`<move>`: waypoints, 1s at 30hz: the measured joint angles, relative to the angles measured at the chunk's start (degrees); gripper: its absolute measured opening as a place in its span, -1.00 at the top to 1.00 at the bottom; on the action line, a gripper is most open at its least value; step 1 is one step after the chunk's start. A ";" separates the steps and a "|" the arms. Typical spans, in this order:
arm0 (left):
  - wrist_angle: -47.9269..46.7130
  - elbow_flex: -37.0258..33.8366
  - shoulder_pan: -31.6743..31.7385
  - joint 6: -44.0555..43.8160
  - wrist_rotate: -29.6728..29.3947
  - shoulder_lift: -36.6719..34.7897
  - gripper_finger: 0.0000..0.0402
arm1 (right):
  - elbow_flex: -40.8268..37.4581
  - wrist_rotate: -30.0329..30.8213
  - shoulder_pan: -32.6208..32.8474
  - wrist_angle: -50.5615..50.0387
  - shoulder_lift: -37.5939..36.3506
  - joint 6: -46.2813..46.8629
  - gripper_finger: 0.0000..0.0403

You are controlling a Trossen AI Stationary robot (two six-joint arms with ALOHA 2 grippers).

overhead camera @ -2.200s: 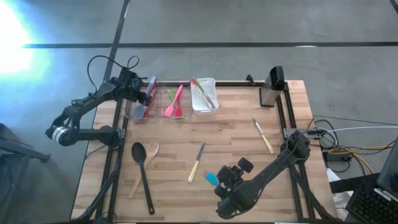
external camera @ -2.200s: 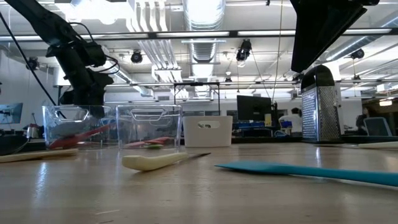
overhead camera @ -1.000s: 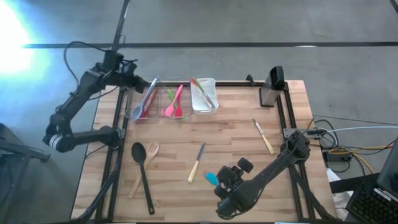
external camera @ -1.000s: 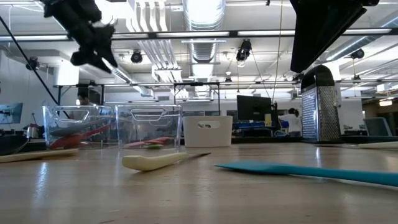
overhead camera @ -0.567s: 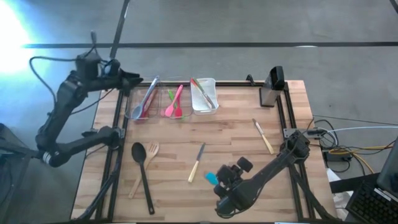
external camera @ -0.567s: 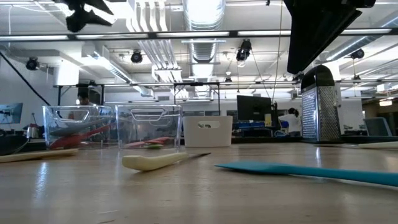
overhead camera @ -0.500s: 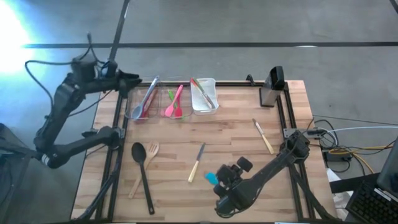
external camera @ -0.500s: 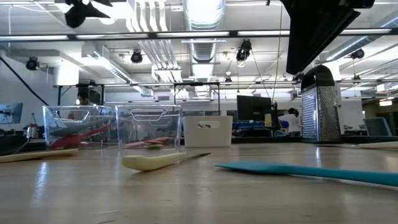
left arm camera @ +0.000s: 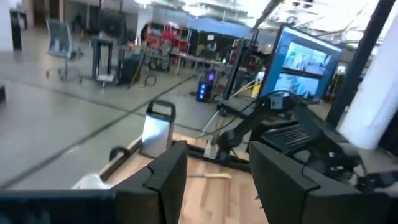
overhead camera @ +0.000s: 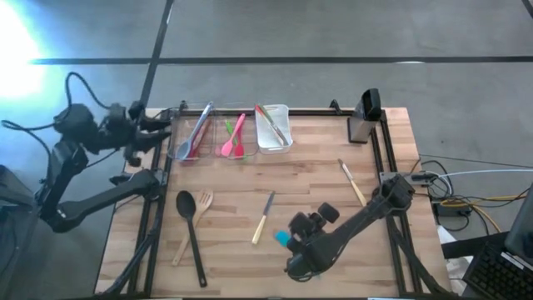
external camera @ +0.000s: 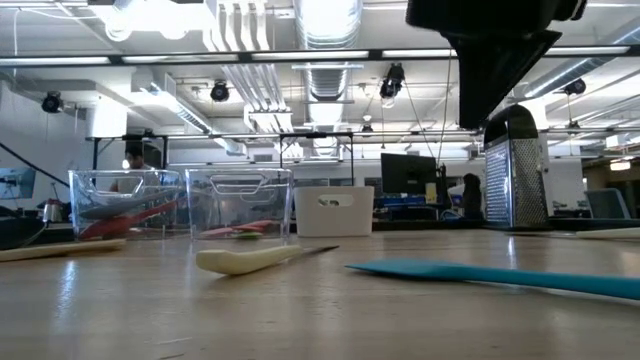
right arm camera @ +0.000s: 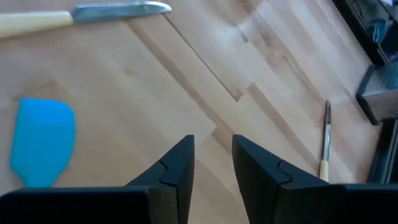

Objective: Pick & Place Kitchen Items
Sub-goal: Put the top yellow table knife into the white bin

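Note:
A teal spatula [overhead camera: 283,239] [right arm camera: 42,140] lies flat on the wooden table near its front edge. My right gripper [overhead camera: 306,232] [right arm camera: 212,163] hovers just beside its blade, slanting down, open, with nothing between the fingers. A cream-handled knife [overhead camera: 263,217] [right arm camera: 93,15] lies a little farther on. A black spoon [overhead camera: 190,229] and a wooden fork [overhead camera: 196,218] lie at the front left. My left gripper [overhead camera: 163,125] [left arm camera: 214,168] is raised off the table's far left corner, pointing level, open and empty.
Two clear bins [overhead camera: 190,137] [overhead camera: 234,137] and a white bin [overhead camera: 273,129] hold utensils along the far edge. A metal grater [overhead camera: 363,117] stands at the far right. A second knife [overhead camera: 353,183] lies right of centre. Bare wood lies mid-table.
My left gripper has swung away from above the left clear bin, up and past the table's left edge, turning as it went, and is now empty, having let go of the blue-grey spoon in the bin. My right gripper has shifted slightly toward the table's far edge, still above the teal spatula.

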 joint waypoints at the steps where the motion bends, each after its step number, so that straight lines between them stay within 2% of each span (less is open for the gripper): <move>1: 1.39 -1.63 -0.75 0.62 -0.30 -0.34 0.12 | -0.44 -0.34 -0.26 -0.05 -0.11 -0.28 0.48; 9: 16.01 -14.73 -4.78 1.44 0.23 -2.68 0.12 | -5.67 -0.65 -2.21 -0.02 -2.55 -1.58 0.50; 12: 16.24 -17.81 -4.89 6.27 -0.12 -3.41 0.12 | -8.47 -0.64 -2.46 0.05 -4.77 -1.51 0.49; 17: 16.08 -23.33 -4.93 15.21 -6.39 -5.25 0.12 | -15.23 -0.04 -2.44 0.23 -10.54 -0.37 0.51; 20: 18.46 -27.95 -5.23 16.97 -11.25 -6.61 0.12 | -20.62 1.89 -2.65 0.47 -15.42 1.54 0.53; 25: 32.49 -38.88 -8.69 13.00 -15.46 -7.65 0.12 | -28.89 3.62 -4.22 1.59 -24.76 4.00 0.53; 30: 45.09 -46.38 -16.28 12.28 -22.78 -6.73 0.12 | -35.95 5.58 -5.63 4.49 -33.80 5.16 0.53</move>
